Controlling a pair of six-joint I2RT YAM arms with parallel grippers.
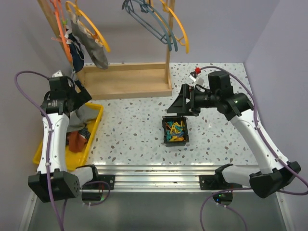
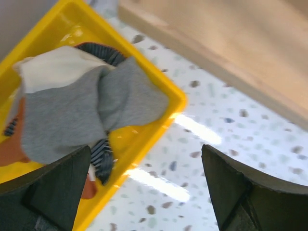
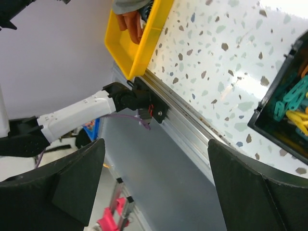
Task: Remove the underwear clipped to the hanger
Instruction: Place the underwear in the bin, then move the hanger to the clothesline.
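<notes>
A grey brief (image 1: 97,53) and a dark navy brief (image 1: 76,49) hang clipped to an orange hanger (image 1: 90,25) on the wooden rack at the back left. More underwear lies in a yellow bin (image 1: 94,126) at the left: a grey brief (image 2: 72,113) on top, a rust-brown one (image 1: 76,140) and a striped one under it. My left gripper (image 1: 83,95) is open and empty above the bin's far corner (image 2: 146,159). My right gripper (image 1: 181,103) is open and empty, just behind a black box (image 1: 175,131); its wrist view (image 3: 156,149) looks past the table's front edge.
The black box holds several colourful clips (image 3: 291,103). The rack's wooden base tray (image 1: 126,81) stands at the back. Blue and orange empty hangers (image 1: 153,20) hang at its right post. The yellow bin's rim (image 2: 169,98) lies under my left fingers.
</notes>
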